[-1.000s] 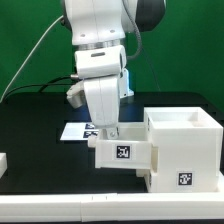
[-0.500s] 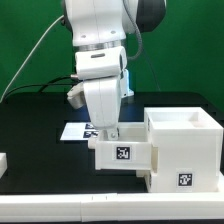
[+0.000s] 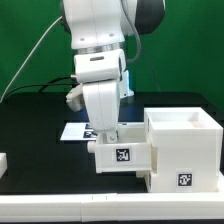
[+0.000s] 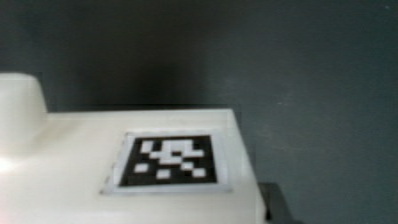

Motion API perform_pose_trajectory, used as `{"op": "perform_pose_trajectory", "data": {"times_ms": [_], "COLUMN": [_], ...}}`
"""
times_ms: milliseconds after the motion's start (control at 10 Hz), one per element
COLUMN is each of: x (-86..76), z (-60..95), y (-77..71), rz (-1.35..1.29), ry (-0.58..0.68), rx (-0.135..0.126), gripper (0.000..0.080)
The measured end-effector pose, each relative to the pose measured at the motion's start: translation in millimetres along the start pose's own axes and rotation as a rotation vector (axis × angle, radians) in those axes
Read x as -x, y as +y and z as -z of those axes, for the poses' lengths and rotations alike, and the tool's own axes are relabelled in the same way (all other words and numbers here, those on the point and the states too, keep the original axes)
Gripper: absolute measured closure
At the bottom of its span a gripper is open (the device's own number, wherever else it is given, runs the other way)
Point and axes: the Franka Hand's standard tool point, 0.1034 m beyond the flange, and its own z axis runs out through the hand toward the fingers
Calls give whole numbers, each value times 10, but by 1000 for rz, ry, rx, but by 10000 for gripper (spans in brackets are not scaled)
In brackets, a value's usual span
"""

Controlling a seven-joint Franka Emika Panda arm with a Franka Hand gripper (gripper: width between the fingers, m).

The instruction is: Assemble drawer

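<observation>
Gripper [image 3: 112, 133] clenching on the rear wall of a small white tray [image 3: 124, 155] as you are holding it still at the casing [image 3: 183, 150].

You are holding the tray directly beneath the wrist, its tagged face turned toward the camera and its far end already meeting the side opening of the cube-shaped casing at the exterior view's right. The fingertips themselves are hidden behind the tray wall, so the grip appears, rather than plainly shows, to be on that wall. You should be keeping the tray level and square to the opening, pushing slowly so it is not jamming. The marker board [image 3: 78, 130] is lying behind the arm.
</observation>
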Motion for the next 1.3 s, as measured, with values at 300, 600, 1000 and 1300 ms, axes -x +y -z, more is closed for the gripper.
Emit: {"op": "perform_pose_trajectory", "data": {"times_ms": [300,600,1000,1300], "x": [-10,39,13,-46], "z": [16,20,8,54], "y": [19,-49,-58,57], "rz": [-51,-56,-62,-68], "ry": [-4,-2,-2,-13], "rx": [7,55,48,74], "gripper": [761,761,761,761]}}
